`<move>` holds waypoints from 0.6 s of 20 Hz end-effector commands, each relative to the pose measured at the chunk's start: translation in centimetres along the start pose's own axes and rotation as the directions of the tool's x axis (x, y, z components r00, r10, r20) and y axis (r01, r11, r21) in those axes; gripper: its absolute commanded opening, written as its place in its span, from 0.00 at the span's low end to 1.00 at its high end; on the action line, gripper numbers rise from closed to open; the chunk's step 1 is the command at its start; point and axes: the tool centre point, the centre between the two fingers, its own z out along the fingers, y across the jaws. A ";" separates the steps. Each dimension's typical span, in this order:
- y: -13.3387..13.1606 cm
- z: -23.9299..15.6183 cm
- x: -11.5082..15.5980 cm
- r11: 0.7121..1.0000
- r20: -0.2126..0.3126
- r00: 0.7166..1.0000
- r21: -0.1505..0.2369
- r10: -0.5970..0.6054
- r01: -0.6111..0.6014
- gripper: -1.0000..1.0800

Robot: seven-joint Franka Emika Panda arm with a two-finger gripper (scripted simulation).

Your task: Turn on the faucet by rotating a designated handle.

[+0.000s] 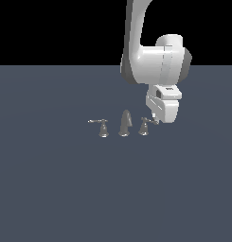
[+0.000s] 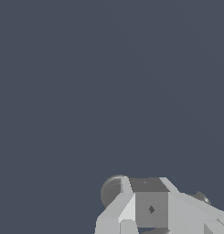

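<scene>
The faucet is a small grey metal three-piece set on the dark floor in the exterior view. Its tapered spout [image 1: 125,123] stands in the middle. A twin handle [image 1: 103,128] with a long left-pointing lever stands on the exterior view's left. The handle [image 1: 144,126] with the bell base stands on the right, its thin lever pointing rightward. My gripper [image 1: 156,121] hangs just right of it, fingertips at the lever's end, fingers together with no gap. In the wrist view the gripper [image 2: 151,210] covers most of a rounded grey metal part [image 2: 111,191]; which piece it is I cannot tell.
The dark blue-grey floor [image 1: 51,189] spreads flat all round the faucet. The white arm [image 1: 150,56] comes down from above at the back right.
</scene>
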 end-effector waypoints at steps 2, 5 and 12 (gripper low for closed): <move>2.0 0.0 0.2 1.000 0.003 1.000 -0.019 0.010 -0.010 0.00; 1.5 0.0 0.2 1.000 0.000 1.000 -0.009 0.008 -0.008 0.00; 3.0 0.0 -1.9 1.000 0.001 1.000 -0.015 0.010 -0.010 0.00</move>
